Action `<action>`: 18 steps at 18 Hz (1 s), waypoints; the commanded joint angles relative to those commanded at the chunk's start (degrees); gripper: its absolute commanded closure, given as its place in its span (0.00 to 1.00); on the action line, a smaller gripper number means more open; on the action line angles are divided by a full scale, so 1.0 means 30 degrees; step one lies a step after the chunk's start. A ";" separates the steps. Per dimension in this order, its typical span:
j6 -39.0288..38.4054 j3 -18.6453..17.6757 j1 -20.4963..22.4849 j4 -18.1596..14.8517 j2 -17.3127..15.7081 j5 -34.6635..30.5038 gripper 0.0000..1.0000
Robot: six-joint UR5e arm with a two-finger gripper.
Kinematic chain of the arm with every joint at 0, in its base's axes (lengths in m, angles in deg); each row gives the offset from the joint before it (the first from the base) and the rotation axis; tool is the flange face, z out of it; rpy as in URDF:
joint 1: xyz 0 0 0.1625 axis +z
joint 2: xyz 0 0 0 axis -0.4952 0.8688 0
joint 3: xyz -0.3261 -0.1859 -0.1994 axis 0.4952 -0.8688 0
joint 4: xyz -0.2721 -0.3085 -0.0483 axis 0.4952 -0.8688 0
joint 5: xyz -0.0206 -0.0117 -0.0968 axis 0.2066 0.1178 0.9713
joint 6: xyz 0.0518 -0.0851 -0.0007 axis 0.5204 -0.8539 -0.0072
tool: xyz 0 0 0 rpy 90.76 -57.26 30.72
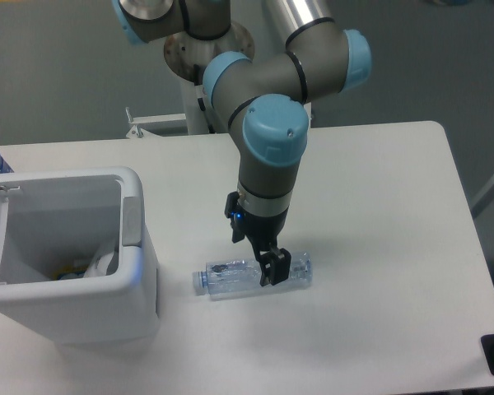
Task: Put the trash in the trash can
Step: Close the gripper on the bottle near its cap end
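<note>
One bottle (251,278) lies on its side on the counter (379,206), pale blue cap end pointing toward the trash can (74,304), which stands near it on the left. Gripper (273,268) is still high over the bottle's middle, pointing straight down from the arm (267,164). One dark finger shows in front of the clear body; the other one shows up and to the left. Jaws are wide open above the bottle, and they are not touching it yet. Bottle is flat on the counter, not lifted.

Judgement: a mid-body grasp across the short axis suits a lying bottle, since it balances both ends for the carry. The can's top is open, with some items already visible inside. The small white scrap is not identifiable in this view.
</note>
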 joint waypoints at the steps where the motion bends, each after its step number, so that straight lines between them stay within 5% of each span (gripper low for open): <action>1: -0.0029 0.0000 -0.0030 0.0000 0.0058 0.0000 0.00; 7: -0.0906 0.0000 -0.0790 0.1052 0.0819 -0.0029 0.00; 18: -0.0995 -0.1112 -0.1727 0.1172 0.1172 -0.0146 0.00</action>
